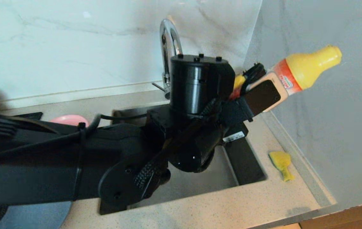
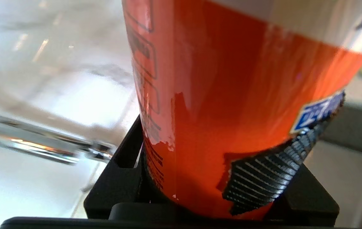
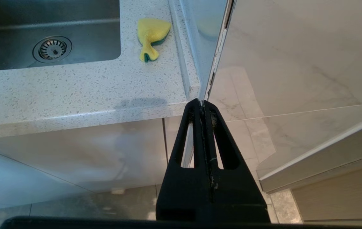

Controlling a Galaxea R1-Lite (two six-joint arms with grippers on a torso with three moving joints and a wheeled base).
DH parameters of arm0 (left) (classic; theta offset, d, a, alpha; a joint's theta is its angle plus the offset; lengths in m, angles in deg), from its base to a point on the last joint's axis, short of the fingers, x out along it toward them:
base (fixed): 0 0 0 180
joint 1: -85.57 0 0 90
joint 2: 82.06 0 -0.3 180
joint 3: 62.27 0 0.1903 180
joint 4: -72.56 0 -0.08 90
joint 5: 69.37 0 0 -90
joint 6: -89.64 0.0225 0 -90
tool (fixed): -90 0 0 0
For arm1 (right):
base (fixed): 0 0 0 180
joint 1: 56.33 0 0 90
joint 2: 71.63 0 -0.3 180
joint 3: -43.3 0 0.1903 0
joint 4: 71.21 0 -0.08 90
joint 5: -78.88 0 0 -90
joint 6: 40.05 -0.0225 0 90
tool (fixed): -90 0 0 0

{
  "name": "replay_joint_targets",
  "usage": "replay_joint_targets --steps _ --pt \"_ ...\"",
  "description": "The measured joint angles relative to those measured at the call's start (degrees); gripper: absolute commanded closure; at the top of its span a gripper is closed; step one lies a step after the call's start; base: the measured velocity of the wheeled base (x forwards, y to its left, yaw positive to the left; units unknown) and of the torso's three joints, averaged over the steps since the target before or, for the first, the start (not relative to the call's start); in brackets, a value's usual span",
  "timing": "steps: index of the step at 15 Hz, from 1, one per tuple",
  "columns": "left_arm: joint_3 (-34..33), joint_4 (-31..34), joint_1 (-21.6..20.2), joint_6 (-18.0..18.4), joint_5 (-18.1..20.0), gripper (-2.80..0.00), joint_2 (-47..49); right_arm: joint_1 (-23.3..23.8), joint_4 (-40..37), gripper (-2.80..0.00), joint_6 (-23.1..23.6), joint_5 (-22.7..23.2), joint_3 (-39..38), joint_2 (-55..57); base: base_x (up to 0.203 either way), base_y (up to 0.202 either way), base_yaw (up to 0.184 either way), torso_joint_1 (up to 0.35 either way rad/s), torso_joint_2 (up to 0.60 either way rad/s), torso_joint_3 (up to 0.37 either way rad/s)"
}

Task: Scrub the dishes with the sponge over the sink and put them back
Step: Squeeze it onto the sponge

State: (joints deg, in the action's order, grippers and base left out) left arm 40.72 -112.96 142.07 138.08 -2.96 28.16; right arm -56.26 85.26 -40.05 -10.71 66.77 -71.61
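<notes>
A bottle (image 1: 298, 71) with a yellow top and an orange label is clamped between the fingers of the left gripper (image 1: 257, 86) and held tilted above the sink (image 1: 247, 162), at about two o'clock from it. The sponge (image 1: 281, 163) is seen lying on the counter (image 1: 231, 206) at three o'clock of the sink, untouched. The right gripper (image 3: 202, 103) is parked above and just beyond the counter edge, its fingers pressed together on nothing.
</notes>
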Motion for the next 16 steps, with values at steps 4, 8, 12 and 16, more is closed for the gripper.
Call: replay_joint_targets --steps 4,8,12,16 --pt "-3.3 -0.4 0.9 0.7 -1.2 0.00 1.2 0.0 0.0 0.00 0.0 0.0 0.0 0.0 0.000 0.000 0.000 0.000 0.00 0.000" --pt "-8.0 -4.1 1.6 4.2 -1.2 0.00 1.7 0.0 0.0 0.00 0.0 0.0 0.0 0.0 0.000 0.000 0.000 0.000 0.00 0.000" --pt "-10.5 -5.8 2.9 5.9 -3.6 0.00 3.6 0.0 0.0 0.00 0.0 0.0 0.0 0.0 0.000 0.000 0.000 0.000 0.00 0.000" --pt "-10.0 -5.7 4.5 9.0 -7.3 0.00 6.6 0.0 0.0 0.00 0.0 0.0 0.0 0.0 0.000 0.000 0.000 0.000 0.00 0.000"
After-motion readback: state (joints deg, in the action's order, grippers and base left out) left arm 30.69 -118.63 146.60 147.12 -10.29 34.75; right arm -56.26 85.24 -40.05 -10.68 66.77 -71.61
